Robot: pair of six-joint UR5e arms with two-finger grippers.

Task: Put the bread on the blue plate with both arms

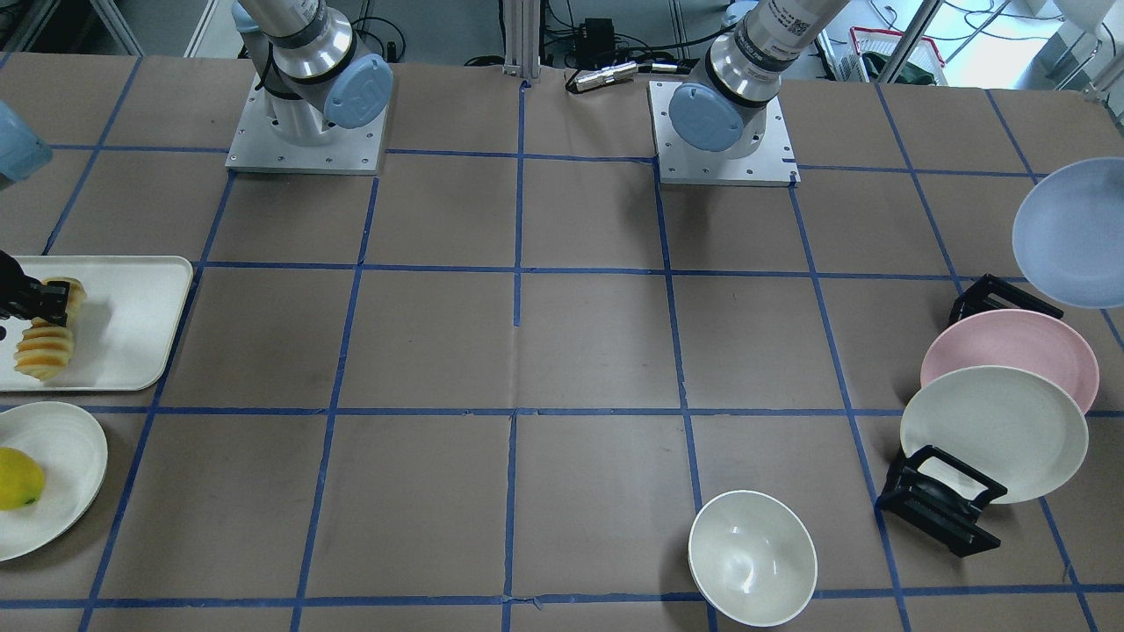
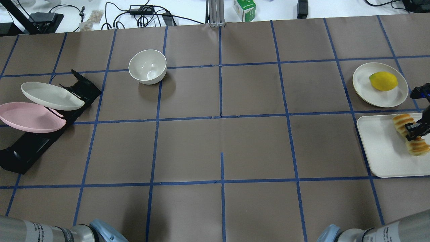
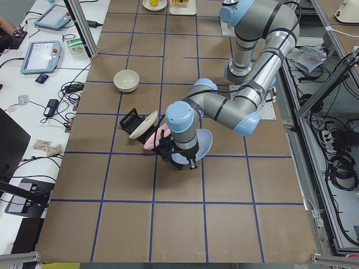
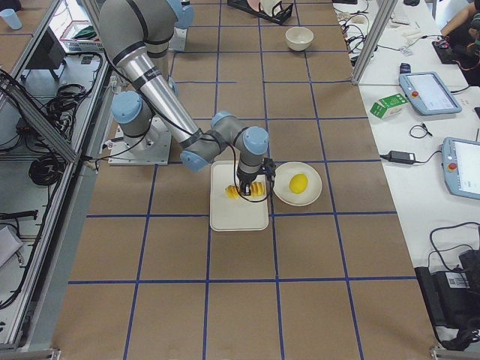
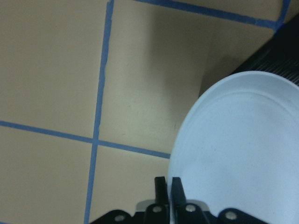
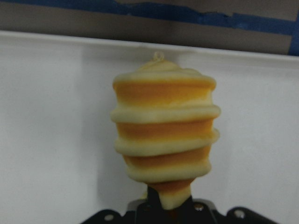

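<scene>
While the right gripper (image 1: 35, 303) closes across the middle of the bread (image 1: 46, 347) over the tray (image 1: 132, 316) at the left edge of the front-facing view, the blue plate (image 1: 1073, 233) hangs tilted in the air at the right edge. Just nearer than it, the pink plate (image 1: 1010, 351) and the cream-white plate (image 1: 992, 434) lean in a black rack (image 1: 940, 505). A bowl (image 1: 752, 557) stands near the front, and a lemon (image 1: 18, 478) lies on a white plate (image 1: 66, 474) at near left.

From overhead, the right gripper (image 2: 416, 129) closes on the bread (image 2: 418, 146) on the tray (image 2: 379, 151) at the right edge, with both ends of the loaf showing beside the fingers.

Seen from the left end, the near arm's left gripper (image 3: 182, 159) carries the blue plate (image 3: 205, 143) just beside the rack (image 3: 130, 120).

Seen from the right end, the right gripper (image 4: 251, 189) sits over the bread (image 4: 259, 190) on the tray (image 4: 238, 210).

At the left wrist, the fingers (image 5: 161, 186) are narrowed onto the rim of the blue plate (image 5: 243, 154).

At the right wrist, the bread (image 6: 166, 140) stands out from the closing fingers, with the tray (image 6: 46, 140) behind it; whether it touches the tray, I cannot tell.
</scene>
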